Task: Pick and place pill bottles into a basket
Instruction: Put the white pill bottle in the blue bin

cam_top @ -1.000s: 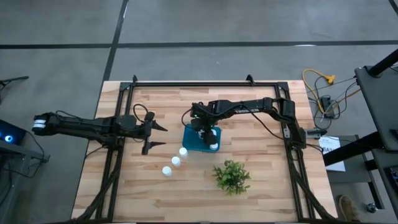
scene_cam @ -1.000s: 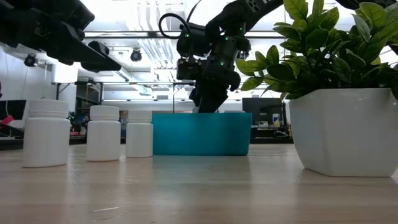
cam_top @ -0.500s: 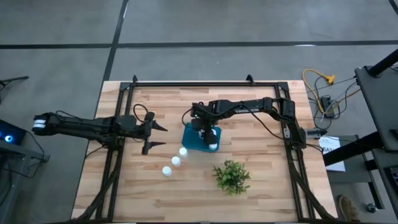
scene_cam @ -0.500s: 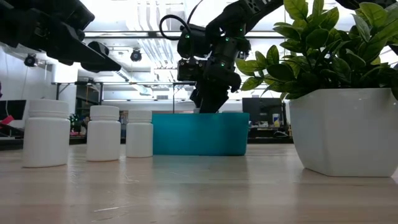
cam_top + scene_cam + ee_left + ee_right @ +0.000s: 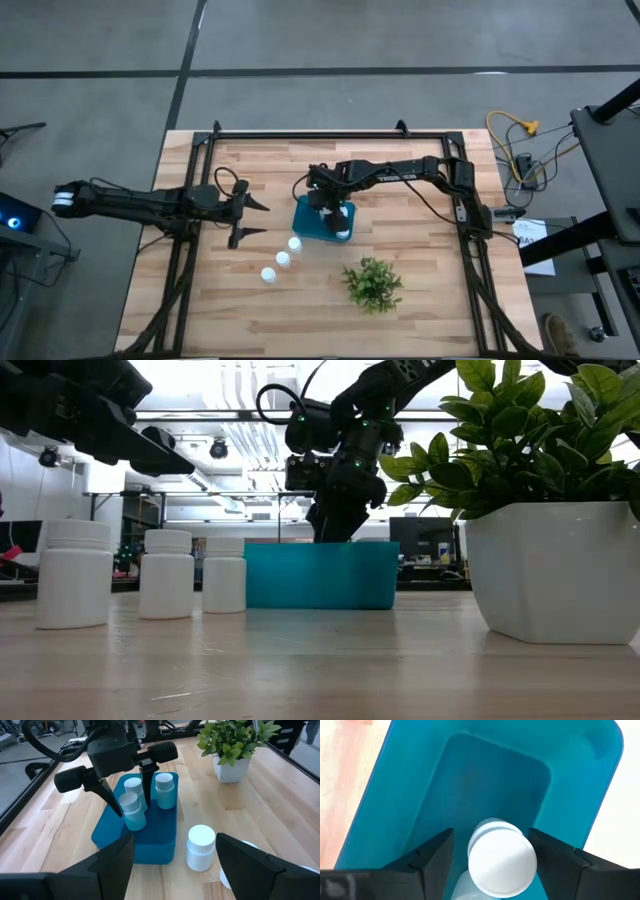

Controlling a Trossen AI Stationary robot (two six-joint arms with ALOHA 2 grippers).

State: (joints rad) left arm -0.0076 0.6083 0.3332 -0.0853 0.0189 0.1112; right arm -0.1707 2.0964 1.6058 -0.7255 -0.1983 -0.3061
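Right wrist view: right gripper (image 5: 490, 851) hung inside the basket (image 5: 420, 795), fingers spread apart around a pill bottle (image 5: 501, 861) without closing on it. Basket sat mid-tabletop; three bottles (image 5: 281, 259) stood outside its corner; left gripper (image 5: 252, 220) waited open near the left edge

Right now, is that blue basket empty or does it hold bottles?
Not empty: the basket holds three upright pill bottles, one between the right pincer's fingers.

White pill bottles (image 5: 166, 573), teal-blue basket (image 5: 322, 574), green plant (image 5: 372, 283).
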